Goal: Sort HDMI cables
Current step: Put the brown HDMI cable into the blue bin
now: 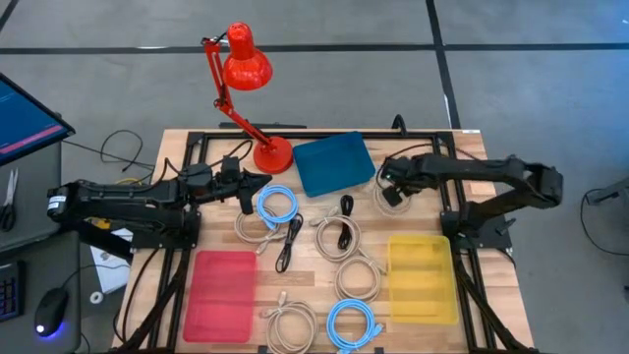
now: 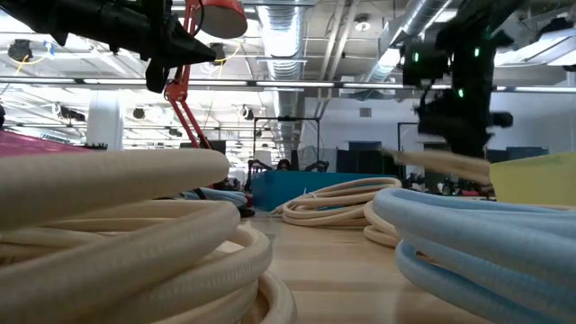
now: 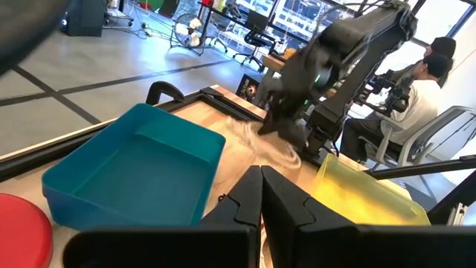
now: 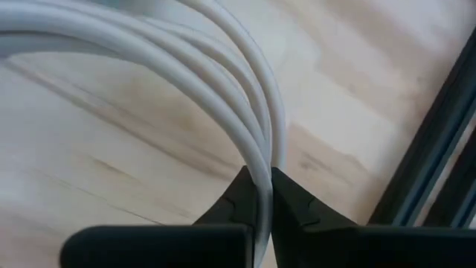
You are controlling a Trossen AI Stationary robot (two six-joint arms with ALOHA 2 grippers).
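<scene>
The right gripper (image 4: 263,195) had its jaws pinched on the strands of a beige-white round cable coil (image 4: 186,67), held above the pale wooden counter (image 4: 111,164). From above, that gripper (image 1: 394,189) sat between the teal rectangular plastic bin (image 1: 333,162) and the yellow rectangular plastic bin (image 1: 421,277), with the coil (image 1: 388,200) under it.

The left gripper (image 1: 246,196) hovered beside the red desk lamp (image 1: 246,69), just by a light-blue round coil (image 1: 277,206); its jaws were pressed together on nothing (image 3: 262,195).

A thin black folded cable bundle (image 1: 289,243) lay near the counter's middle, and another light-blue coil (image 1: 352,324) sat at the near edge, next to the yellow rectangular plastic bin.
</scene>
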